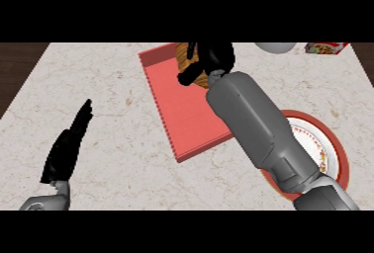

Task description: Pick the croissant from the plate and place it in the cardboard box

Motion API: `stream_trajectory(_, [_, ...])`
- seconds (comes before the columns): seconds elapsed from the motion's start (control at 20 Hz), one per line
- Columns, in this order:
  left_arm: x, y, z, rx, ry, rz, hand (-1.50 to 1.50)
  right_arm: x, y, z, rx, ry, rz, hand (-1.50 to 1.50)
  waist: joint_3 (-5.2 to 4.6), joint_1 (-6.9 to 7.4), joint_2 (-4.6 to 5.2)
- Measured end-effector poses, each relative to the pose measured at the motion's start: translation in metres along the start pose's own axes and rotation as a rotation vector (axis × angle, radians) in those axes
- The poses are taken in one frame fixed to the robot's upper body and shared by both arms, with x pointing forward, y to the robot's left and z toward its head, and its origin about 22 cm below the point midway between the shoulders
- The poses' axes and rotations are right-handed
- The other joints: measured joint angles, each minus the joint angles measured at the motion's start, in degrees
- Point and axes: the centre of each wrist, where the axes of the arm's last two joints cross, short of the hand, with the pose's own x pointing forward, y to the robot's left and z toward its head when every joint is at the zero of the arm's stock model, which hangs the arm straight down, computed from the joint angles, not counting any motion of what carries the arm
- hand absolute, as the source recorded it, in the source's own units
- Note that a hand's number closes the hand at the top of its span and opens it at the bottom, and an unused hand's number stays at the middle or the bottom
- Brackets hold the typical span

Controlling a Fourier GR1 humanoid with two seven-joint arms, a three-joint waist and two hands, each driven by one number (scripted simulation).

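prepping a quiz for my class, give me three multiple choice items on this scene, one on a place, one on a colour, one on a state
1. Where is the right hand?
A. over the far end of the box
B. on the plate
C. off the counter

2. What colour is the box's inside?
A. blue
B. pinkish red
C. green

3. How is the left hand?
A. curled round a cup
B. pressed into the box
C. open, fingers straight

Key: 1 A, the hand shows above the box's far part. 2 B, its floor is pinkish red. 3 C, its fingers are straight and hold nothing.

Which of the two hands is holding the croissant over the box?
The right hand, curled round the croissant above the red-lined box; the left hand rests open at the left.
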Motion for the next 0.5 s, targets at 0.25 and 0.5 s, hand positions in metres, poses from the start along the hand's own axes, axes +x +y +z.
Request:
stream_trajectory(0.25, [0.007,-0.002,-0.002,-0.006,-0.005,0.001,0.00,-0.012,0.012,-0.010,0.008,0.054,-0.042,-1.50,0.02,0.93,0.29])
stream_trajectory(0.5, [0.006,-0.002,0.000,-0.010,-0.012,-0.005,0.00,-0.022,0.015,-0.015,-0.039,0.046,-0.151,-1.50,0.04,1.12,0.40])
